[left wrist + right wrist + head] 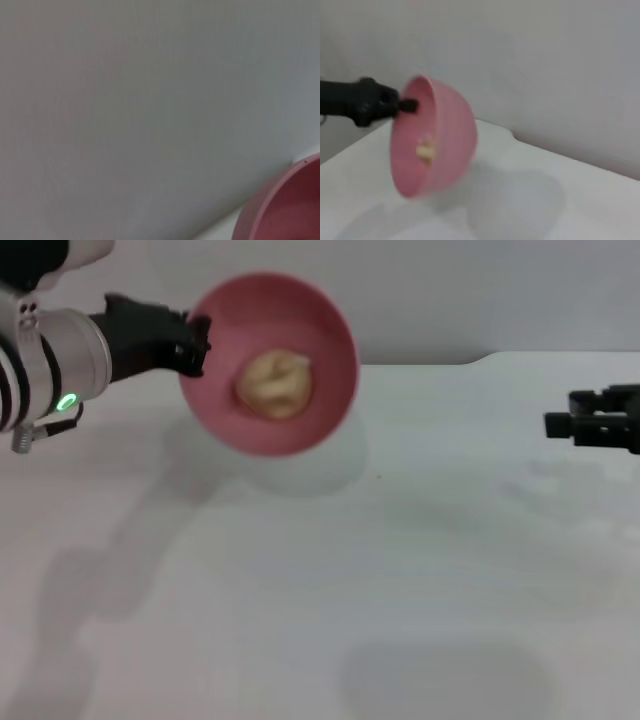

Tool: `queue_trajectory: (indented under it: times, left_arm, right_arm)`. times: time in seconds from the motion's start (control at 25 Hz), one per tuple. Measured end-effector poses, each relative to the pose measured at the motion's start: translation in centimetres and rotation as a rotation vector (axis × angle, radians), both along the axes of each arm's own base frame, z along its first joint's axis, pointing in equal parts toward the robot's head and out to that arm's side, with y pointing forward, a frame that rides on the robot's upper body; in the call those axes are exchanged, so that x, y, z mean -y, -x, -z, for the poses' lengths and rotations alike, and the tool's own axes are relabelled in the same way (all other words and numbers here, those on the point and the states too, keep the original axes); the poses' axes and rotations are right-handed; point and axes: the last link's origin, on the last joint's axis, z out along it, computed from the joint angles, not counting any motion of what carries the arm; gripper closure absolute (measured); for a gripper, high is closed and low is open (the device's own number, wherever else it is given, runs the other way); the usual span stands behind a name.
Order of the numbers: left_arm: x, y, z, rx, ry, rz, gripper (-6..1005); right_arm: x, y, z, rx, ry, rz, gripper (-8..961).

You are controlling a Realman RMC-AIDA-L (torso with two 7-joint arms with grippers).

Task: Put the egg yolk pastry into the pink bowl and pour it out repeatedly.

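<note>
Glossy pink plastic hemispherical bowl (268, 365): off the white surface (320, 620), tipped on its side with the mouth facing the head camera, head view roughly 11 o'clock. Left hand (196, 345) pinches its rim at the 9 o'clock edge. Small pale tan-yellow lumpy pastry ball (273, 384): inside the bowl, against the inner wall near centre.

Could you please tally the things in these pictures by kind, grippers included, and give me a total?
Pink bowl: 1, tilted on its side, held at its rim by the left gripper
Egg yolk pastry: 1, inside the bowl
Grippers: 2, left gripper and right gripper, the latter off to the right over the table
Table: 1
Total: 5
</note>
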Motion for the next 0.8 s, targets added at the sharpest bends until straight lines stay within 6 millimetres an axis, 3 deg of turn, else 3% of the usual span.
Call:
queue_trajectory:
  times: [0.08, 0.28, 0.52, 0.68, 0.8]
  left_arm:
    - [1.1, -0.6, 0.7, 0.030, -0.112, 0.109, 1000]
    - [2.7, -0.9, 3.0, 0.026, -0.205, 0.241, 1000]
    - [6.1, 0.1, 8.0, -0.113, -0.437, 0.572, 1000]
    - [8.1, 0.6, 9.3, -0.199, -0.597, 0.777, 999]
    - [8.2, 0.6, 9.6, -0.248, -0.653, 0.855, 998]
  right_arm:
    - [0.3, -0.6, -0.3, 0.005, -0.002, 0.021, 364]
    - [0.7, -1.7, -0.9, 0.024, -0.011, 0.062, 364]
    - [0.7, -2.3, -1.3, 0.045, -0.022, 0.087, 365]
    - [0.7, -2.4, -1.4, 0.048, -0.030, 0.094, 365]
    - [0.7, -2.5, -1.5, 0.047, -0.035, 0.095, 365]
